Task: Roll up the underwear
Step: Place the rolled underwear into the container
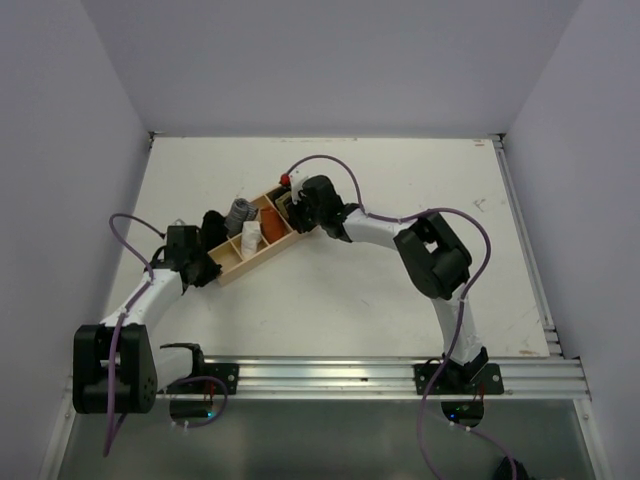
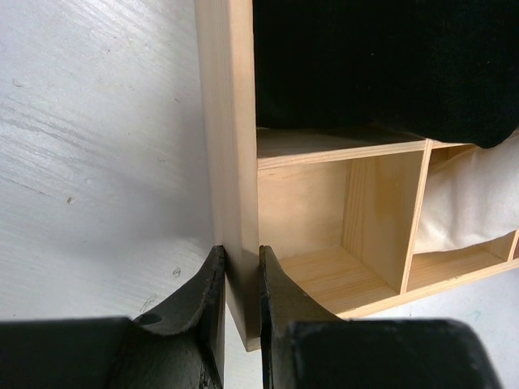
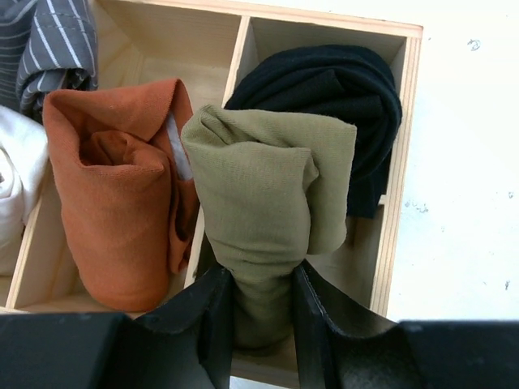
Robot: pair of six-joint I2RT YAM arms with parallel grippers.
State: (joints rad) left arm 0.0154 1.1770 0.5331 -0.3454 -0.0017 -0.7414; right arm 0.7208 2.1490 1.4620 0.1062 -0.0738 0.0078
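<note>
The underwear (image 3: 268, 178) is a rolled olive-khaki bundle. It stands in the end compartment of a wooden divided box (image 3: 399, 162), in front of a black roll (image 3: 349, 81). My right gripper (image 3: 263, 304) is shut on the underwear's lower end, one finger on each side. In the top view the right gripper (image 1: 292, 212) is over the box's far right end and hides part of the underwear. My left gripper (image 2: 241, 284) is shut on the box's side wall (image 2: 231, 146). In the top view the left gripper (image 1: 207, 270) is at the box's near left end (image 1: 232, 270).
An orange-red bundle (image 3: 122, 186) fills the compartment to the left of the underwear. A grey striped roll (image 3: 49, 40) and a white cloth (image 3: 12, 178) lie beyond it. The left wrist view shows a black cloth (image 2: 381, 65), a bare compartment (image 2: 324, 219) and a white cloth (image 2: 470, 203).
</note>
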